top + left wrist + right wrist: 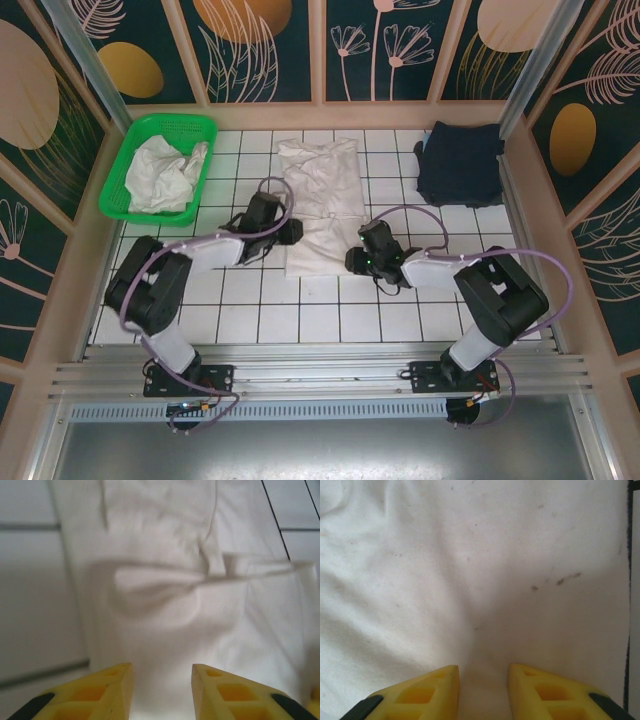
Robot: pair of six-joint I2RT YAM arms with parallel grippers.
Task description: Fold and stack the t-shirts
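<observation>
The off-white t-shirt (320, 185) lies mid-table, seemingly already folded into a long strip; the left gripper (287, 232) is at its left edge and the right gripper (352, 262) at its lower right, both jaws narrowly parted over cloth, nothing pinched; next, I reckon, pinch the near end and fold it upward; the overhead view takes in the navy t-shirt (460, 165) and green basket (165, 120); the left wrist view, close in, picks out a crease (165, 575).
</observation>
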